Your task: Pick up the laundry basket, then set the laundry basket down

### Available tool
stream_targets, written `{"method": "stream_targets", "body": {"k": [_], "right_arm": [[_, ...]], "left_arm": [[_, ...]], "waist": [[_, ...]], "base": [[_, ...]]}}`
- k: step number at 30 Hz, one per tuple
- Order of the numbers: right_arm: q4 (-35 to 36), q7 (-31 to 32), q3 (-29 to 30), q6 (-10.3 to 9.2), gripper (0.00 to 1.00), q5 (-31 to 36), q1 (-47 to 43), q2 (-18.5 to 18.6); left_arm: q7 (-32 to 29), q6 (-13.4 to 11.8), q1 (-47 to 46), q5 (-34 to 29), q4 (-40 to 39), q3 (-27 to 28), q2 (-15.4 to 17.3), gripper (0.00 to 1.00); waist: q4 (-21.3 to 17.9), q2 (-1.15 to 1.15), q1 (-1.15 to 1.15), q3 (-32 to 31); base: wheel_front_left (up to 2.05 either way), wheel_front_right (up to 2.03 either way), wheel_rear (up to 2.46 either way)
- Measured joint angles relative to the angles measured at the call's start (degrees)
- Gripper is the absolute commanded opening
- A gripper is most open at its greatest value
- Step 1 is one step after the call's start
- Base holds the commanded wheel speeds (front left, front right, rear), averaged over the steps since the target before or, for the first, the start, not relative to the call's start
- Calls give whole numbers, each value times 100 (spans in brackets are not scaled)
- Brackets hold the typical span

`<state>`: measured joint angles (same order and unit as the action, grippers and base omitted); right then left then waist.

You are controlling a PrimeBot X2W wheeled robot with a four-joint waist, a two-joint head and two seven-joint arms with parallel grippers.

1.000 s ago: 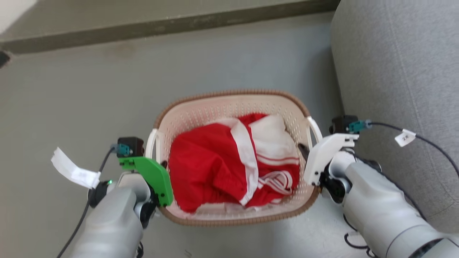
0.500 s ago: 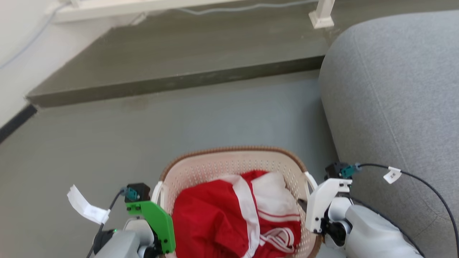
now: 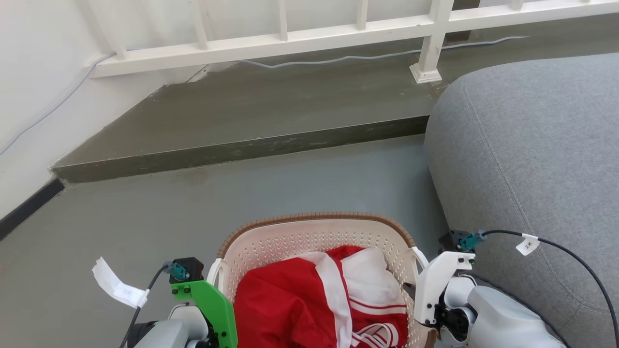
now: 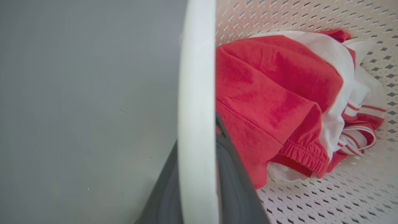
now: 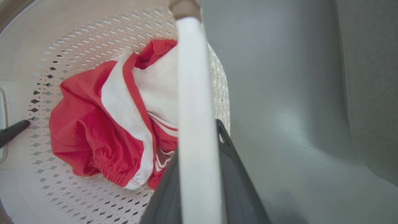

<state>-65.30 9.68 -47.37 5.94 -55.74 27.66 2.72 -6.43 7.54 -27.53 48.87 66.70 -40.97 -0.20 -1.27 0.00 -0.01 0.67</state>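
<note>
Basket [image 3: 314, 220] gripped by both handles, low in the head view, just beside a grey sofa [image 3: 522, 159].
The head view gives the setting: grey floor [image 3: 145, 222], a step [image 3: 242, 150], a white railing [image 3: 271, 43]. The wrist views give the grip: the left gripper [image 4: 196, 140] and the right gripper [image 5: 197, 146] each clamp a white handle, with red-white clothes [image 5: 93, 124] inside.

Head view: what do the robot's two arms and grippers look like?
Forearms pale grey. The left gripper wears a green plate, the right gripper a white plate. Each has a black block, teal connector, dark cable with white tag. Fingers dark.
</note>
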Motion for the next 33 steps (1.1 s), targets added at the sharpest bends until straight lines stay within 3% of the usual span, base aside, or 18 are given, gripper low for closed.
{"method": "stream_targets", "body": {"k": [33], "right_arm": [[-1,247,-272,-4,0,-289,16,47]], "left_arm": [[-322,-2,-12,210,10,-218,31,0]], "waist": [[36,0,0,52]], "base": [[0,0,0]]}}
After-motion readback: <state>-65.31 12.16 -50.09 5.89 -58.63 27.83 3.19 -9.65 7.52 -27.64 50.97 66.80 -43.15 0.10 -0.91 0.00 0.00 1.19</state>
